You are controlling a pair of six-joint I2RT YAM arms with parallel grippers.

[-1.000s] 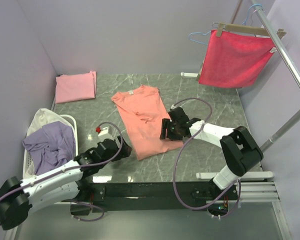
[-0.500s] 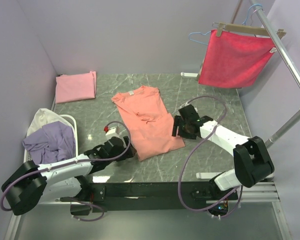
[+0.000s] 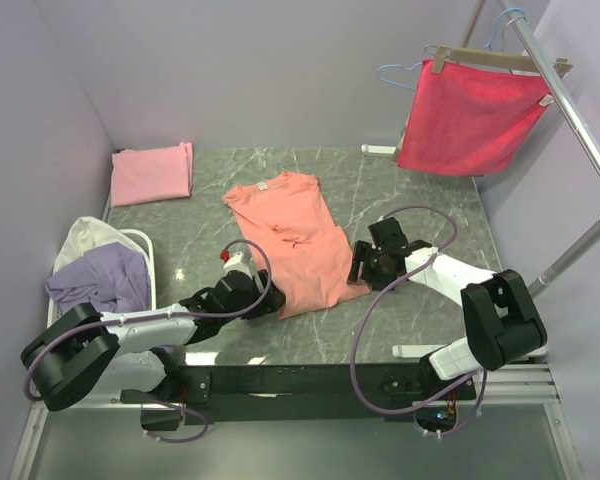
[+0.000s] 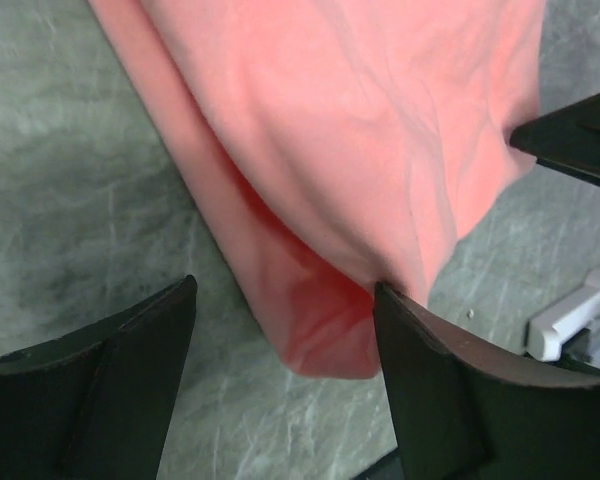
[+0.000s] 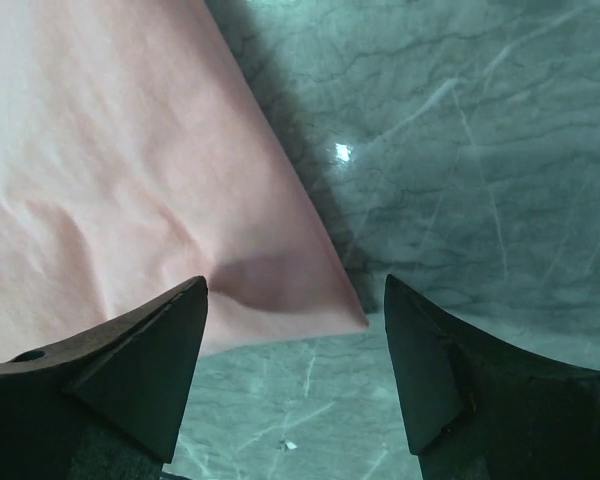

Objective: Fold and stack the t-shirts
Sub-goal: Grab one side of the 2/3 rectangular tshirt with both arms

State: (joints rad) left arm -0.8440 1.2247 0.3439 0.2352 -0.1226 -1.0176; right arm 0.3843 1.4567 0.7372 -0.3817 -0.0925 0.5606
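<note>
Framing only the salmon-orange shirt (image 4: 360, 120), wrist views miss the overhead's pink shirt (image 3: 152, 173).

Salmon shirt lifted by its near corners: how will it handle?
Likely floppy: the salmon shirt lies flat with soft wrinkles, so it should sag between grip points. Probably light: thin cloth. Its doubled edge in the left wrist view may separate if one layer is pinched.

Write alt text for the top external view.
A salmon-orange t-shirt lies mid-table, the open left gripper at its near-left corner and the open right gripper at its near-right corner. A folded pink t-shirt sits far left, a lavender t-shirt is heaped in a white basket at left, and a crimson cloth hangs far right.
</note>
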